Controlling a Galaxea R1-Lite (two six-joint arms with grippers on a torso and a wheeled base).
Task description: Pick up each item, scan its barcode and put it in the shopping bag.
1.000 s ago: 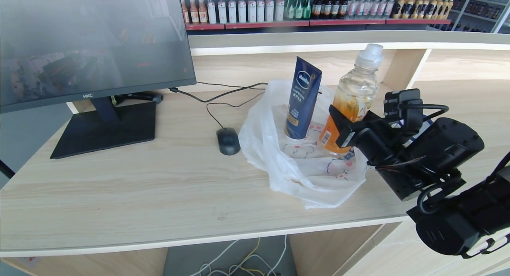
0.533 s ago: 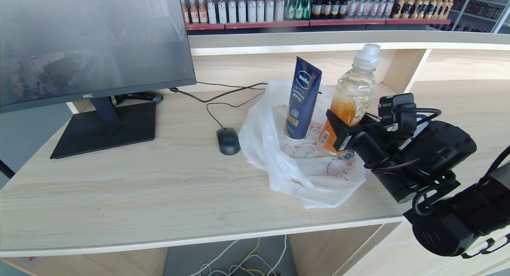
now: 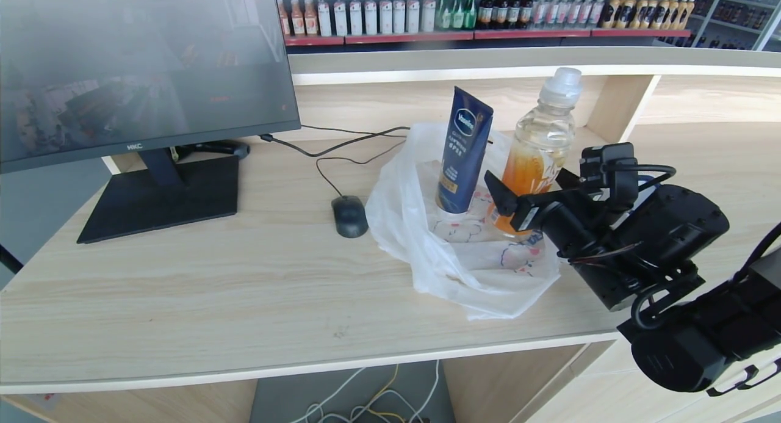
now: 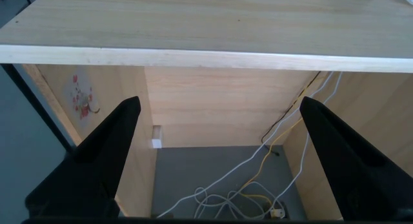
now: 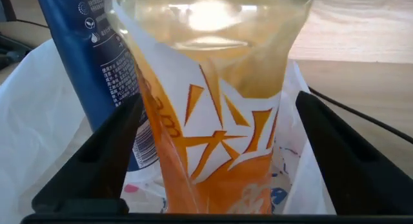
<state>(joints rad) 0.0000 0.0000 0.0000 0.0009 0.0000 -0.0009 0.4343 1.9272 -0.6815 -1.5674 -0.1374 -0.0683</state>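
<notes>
You have one white plastic shopping bag (image 3: 457,270), one dark blue tube (image 3: 464,148) and one drink bottle (image 3: 543,136) with an orange label on your counter (image 3: 183,301). You can also count one monitor (image 3: 140,63) and one black computer mouse (image 3: 349,216). The shelf bottles (image 3: 488,11) behind are too small and crowded to count.
</notes>
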